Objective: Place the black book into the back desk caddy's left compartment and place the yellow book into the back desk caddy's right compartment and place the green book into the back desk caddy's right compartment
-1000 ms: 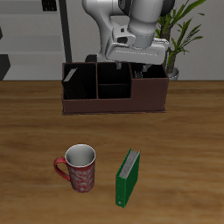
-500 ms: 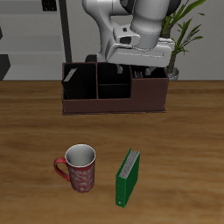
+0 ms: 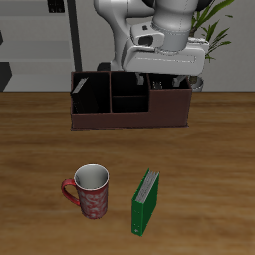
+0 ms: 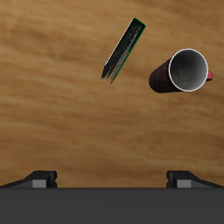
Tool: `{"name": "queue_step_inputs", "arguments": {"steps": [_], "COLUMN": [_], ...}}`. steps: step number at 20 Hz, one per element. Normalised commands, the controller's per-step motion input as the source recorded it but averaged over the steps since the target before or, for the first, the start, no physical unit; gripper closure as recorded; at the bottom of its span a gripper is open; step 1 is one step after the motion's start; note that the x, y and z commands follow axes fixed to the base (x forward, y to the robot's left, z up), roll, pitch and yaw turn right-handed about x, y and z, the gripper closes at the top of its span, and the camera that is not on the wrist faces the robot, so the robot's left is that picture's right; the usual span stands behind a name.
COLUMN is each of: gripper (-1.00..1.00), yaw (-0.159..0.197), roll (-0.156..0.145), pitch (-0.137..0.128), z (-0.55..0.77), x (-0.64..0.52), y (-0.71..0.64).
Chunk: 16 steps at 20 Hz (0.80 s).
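Note:
The green book [image 3: 146, 202] stands upright on the table near the front edge, beside a red mug [image 3: 90, 191]; the wrist view shows the green book [image 4: 122, 51] and the mug [image 4: 182, 72] too. The back desk caddy [image 3: 129, 118] sits farther back. In its left compartment stands the black book [image 3: 78, 90], white page edge showing. A thin pale edge, which looks like the yellow book [image 3: 154, 87], stands in the right compartment. My gripper [image 3: 164, 76] hangs high over the table in front of the caddy. It is open [image 4: 112, 179] with nothing between its fingers.
A potted plant [image 3: 207, 40] stands behind the caddy, close to my arm. A pale shelf unit [image 3: 40, 50] rises at the back.
My gripper has come forward a little and shifted sideways toward the plant, away from the caddy's top. The books and the mug have not moved.

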Motion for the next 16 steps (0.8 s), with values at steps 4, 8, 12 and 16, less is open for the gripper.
{"name": "queue_step_inputs", "arguments": {"steps": [4,8,12,16], "gripper": [-1.0,-1.0,-1.0,-1.0], "yaw": [0.024,-0.06,-0.079,-0.028], "roll": [0.056,0.012,0.045,0.019], "pitch": [-0.03,-0.012,-0.027,0.01], "z": [0.07,-0.03,-0.08,-0.17], "x": [0.46,0.69,0.6,0.5], "y": [0.06,-0.18,-0.16,-0.17]}}
